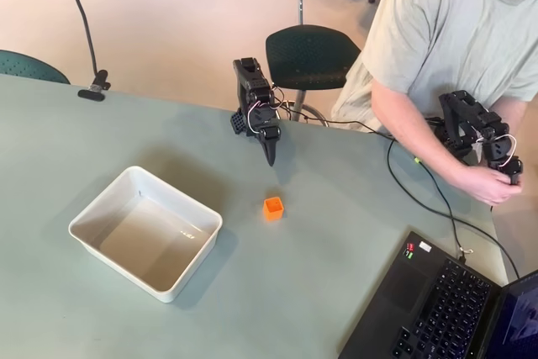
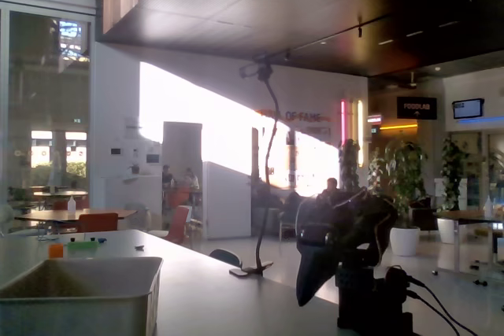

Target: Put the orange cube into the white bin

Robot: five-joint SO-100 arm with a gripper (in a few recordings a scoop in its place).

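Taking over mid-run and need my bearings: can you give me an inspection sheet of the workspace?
Surface: pale green table, flat, no spills seen.
Job's things: orange cube upright on the table, outside the white bin; bin holds nothing.
Clutter: open laptop at the table's lower right corner.
Tool: tool pointing down beyond the cube, apart from it; looks shut, holding nothing.
Cables: black cable crossing the table toward the laptop.
Surroundings: chairs and a person behind the table; clamped gooseneck stand.
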